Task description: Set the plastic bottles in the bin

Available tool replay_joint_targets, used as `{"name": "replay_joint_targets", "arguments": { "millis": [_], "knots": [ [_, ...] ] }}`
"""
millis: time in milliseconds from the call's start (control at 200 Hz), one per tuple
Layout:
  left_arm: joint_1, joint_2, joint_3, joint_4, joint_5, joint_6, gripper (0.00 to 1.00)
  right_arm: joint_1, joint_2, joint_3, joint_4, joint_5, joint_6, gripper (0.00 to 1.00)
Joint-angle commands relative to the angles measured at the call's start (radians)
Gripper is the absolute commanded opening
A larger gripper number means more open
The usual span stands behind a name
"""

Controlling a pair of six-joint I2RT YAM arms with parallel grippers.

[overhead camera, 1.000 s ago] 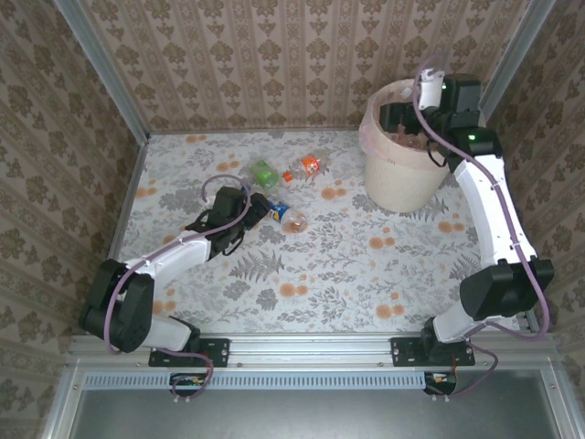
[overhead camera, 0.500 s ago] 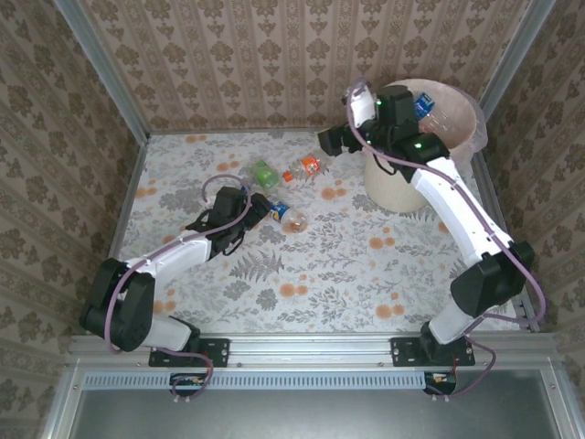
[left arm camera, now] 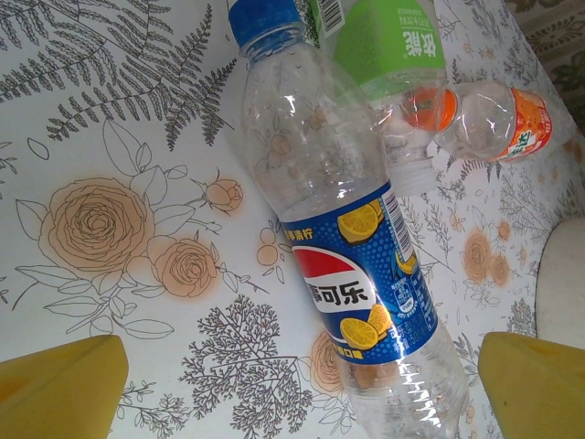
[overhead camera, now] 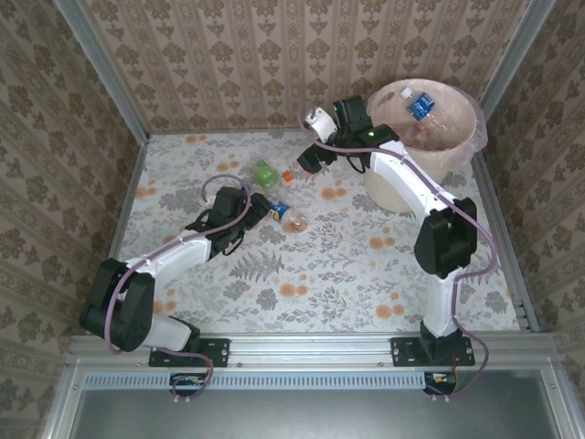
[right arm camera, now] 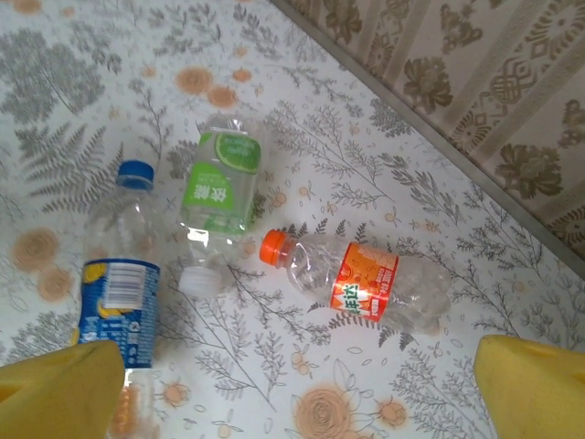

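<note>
Plastic bottles (overhead camera: 264, 172), three lying toward eleven o'clock with the bin (overhead camera: 393, 187) at two, want square grabs, I'd say: the wide-open left gripper (overhead camera: 260, 209) lowered mid-body across the blue-label bottle (left arm camera: 347, 274), the open right gripper (right arm camera: 302, 393) centred over the orange-label bottle (right arm camera: 366, 279).

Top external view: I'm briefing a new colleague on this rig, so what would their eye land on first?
The big cream bin, far right on the table, already holds bottles. Mid-table lie three loose bottles: the blue-label bottle, green-label bottle and orange-label bottle. The open left gripper hovers over the blue one, the open right gripper above the orange one.
</note>
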Motion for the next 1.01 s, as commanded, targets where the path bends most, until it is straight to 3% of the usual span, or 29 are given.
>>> {"name": "replay_joint_targets", "arguments": {
  "millis": [0,230,465,760,1000],
  "knots": [
    [0.007,-0.033,0.004,-0.012,-0.007,0.019,1.0,0.007,0.099,0.101,-0.101,0.029,-0.134,1.0],
    [0.016,-0.055,-0.015,-0.022,-0.017,0.016,1.0,0.006,0.289,0.288,-0.21,0.09,-0.275,1.0],
    [0.027,-0.076,-0.034,-0.043,-0.031,0.016,1.0,0.006,0.468,0.479,-0.193,0.131,-0.377,1.0],
    [0.039,-0.121,-0.049,-0.094,-0.074,0.036,1.0,0.009,0.576,0.515,-0.192,0.22,-0.548,0.99],
    [0.062,-0.116,-0.041,-0.143,-0.081,0.045,1.0,0.004,0.671,0.585,-0.107,0.196,-0.585,0.99]
  ]
}}
